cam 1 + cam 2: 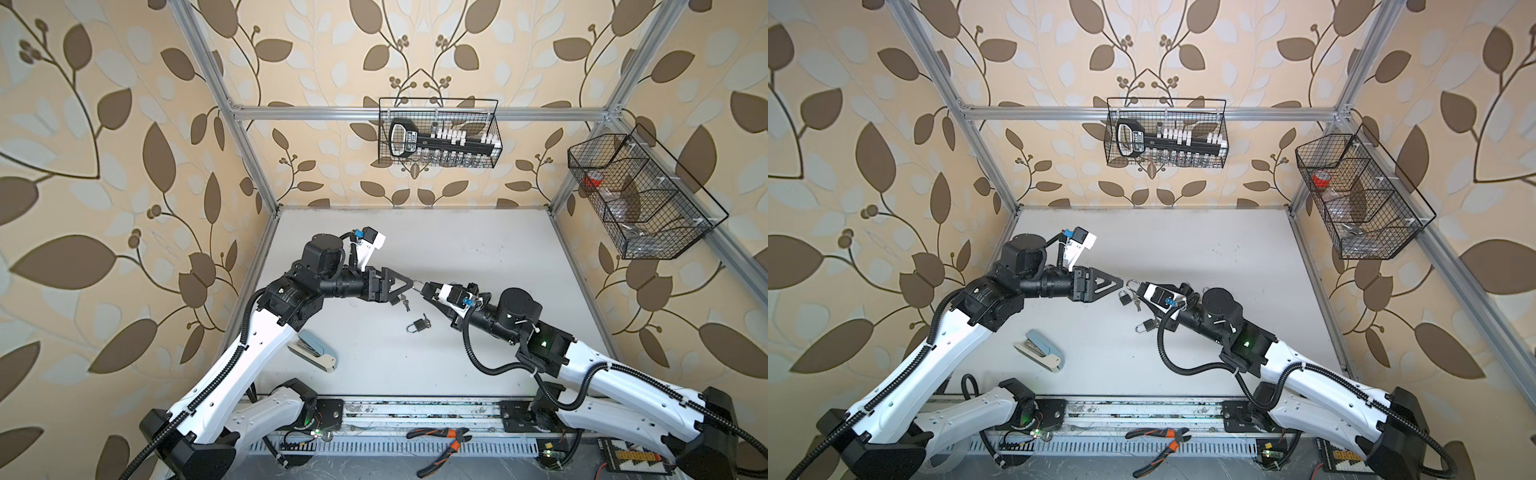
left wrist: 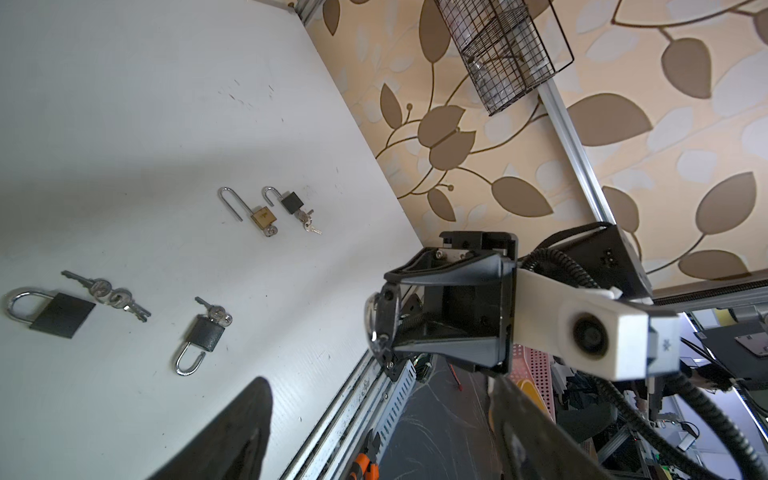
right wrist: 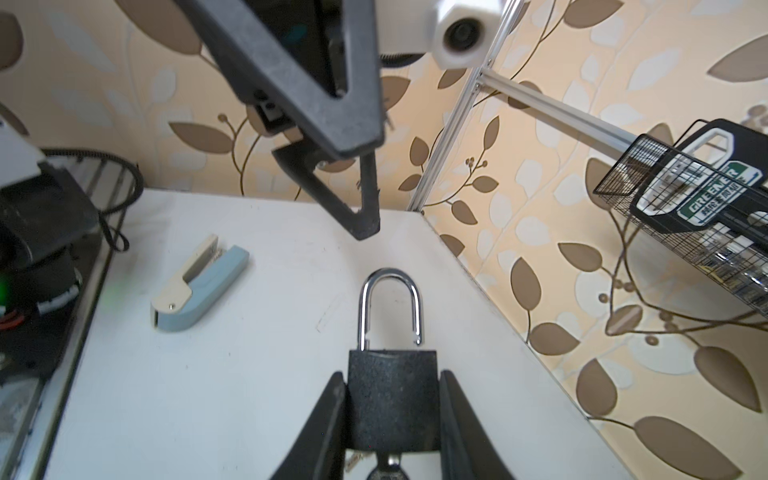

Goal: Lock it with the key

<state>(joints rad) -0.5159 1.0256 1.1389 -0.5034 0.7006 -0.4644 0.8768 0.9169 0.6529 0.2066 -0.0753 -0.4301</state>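
My right gripper (image 3: 392,376) is shut on the body of a black padlock (image 3: 392,399) and holds it above the table. Its silver shackle (image 3: 390,307) is up, with one leg out of the body. A key (image 3: 388,461) sticks out of the padlock's underside, mostly hidden between the fingers. My left gripper (image 1: 411,283) is open and empty, with its fingertips (image 3: 363,224) just short of the shackle's top. In both top views the two grippers meet tip to tip over the table's middle, and the shackle (image 1: 1131,284) lies between them.
Other padlocks with keys lie on the white table (image 2: 124,124): a black one (image 2: 62,313), a second black one (image 2: 203,336), a brass one (image 2: 262,216) and a small black one (image 2: 291,202). A blue-grey stapler (image 1: 316,349) lies front left. Wire baskets (image 1: 438,133) (image 1: 640,195) hang on the walls. Orange-handled pliers (image 1: 440,444) lie beyond the front edge.
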